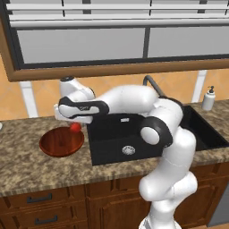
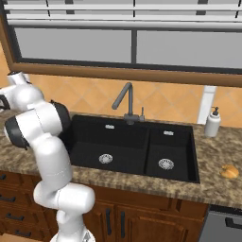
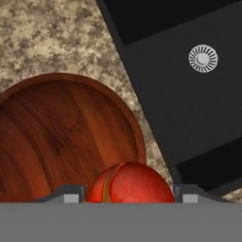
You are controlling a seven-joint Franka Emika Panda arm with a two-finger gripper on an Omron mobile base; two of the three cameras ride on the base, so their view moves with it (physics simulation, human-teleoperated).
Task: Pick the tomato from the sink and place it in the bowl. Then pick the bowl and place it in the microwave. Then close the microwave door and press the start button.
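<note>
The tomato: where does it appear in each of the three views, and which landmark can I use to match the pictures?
Left base view: the tomato is left of centre, under the end effector, above the right rim of the bowl.
Right base view: not in it.
Hand view: the tomato is at bottom centre, between the fingertips, beside the bowl's rim.
Shared landmark: the sink with its round drain.

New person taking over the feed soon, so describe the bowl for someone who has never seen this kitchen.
Find the large black rectangular sink set in the speckled granite counter under the window. On the counter just left of it sits the shallow round reddish-brown wooden bowl. It is the only wooden dish there, and the small bright red tomato, held by the fingers, hangs over its rim nearest the sink.
</note>
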